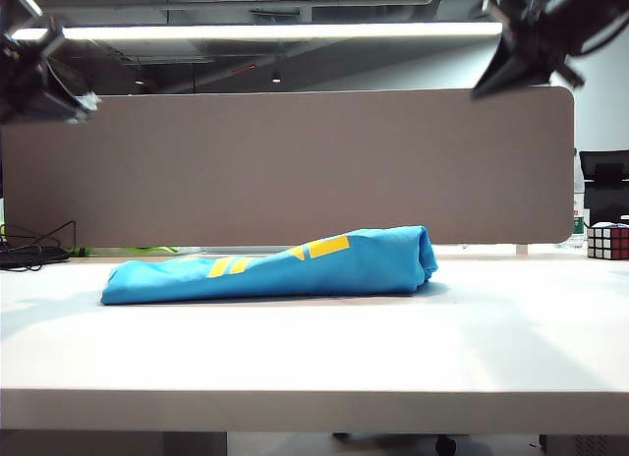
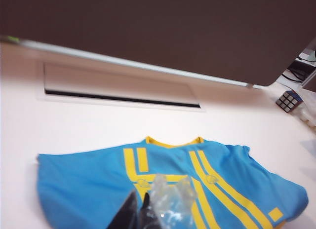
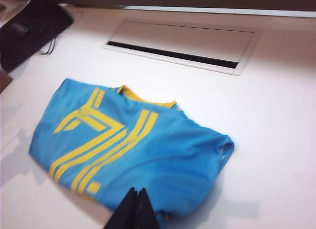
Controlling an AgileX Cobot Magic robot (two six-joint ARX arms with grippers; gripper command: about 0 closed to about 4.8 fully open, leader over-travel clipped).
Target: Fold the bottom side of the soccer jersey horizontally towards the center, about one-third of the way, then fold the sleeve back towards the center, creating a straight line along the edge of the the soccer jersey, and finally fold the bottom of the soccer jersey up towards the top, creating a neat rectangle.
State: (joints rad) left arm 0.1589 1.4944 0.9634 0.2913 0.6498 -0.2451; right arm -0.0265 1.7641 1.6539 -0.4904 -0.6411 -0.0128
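The soccer jersey (image 1: 285, 269) lies folded into a compact blue bundle at the middle of the table (image 1: 314, 348), yellow stripe marks facing up and the yellow collar toward the far partition (image 1: 285, 166). In the exterior view its thicker, rolled end sits at 3 o'clock and the thin, flat end tapers off toward 9 o'clock. No straight hem edge can be picked out in the bundle.

Both tools are raised well above the cloth. The left tool (image 2: 139, 214) hangs at about 10 o'clock from the jersey in the exterior view, clenched on nothing, with a clear crinkled plastic piece (image 2: 170, 194) showing just beside its fingertips. The right tool (image 3: 134, 209) hangs at about 2 o'clock, also clenched and empty.

The shape looks folded but not quite a neat rectangle: the 3 o'clock end bulges. The shiny fabric likely slides easily, so that puffed end could spring open or slump. A tool coming down again clenched could drag the top layer and undo the fold.

A Rubik's cube (image 1: 607, 241) stands well apart at the table's far 3 o'clock edge.
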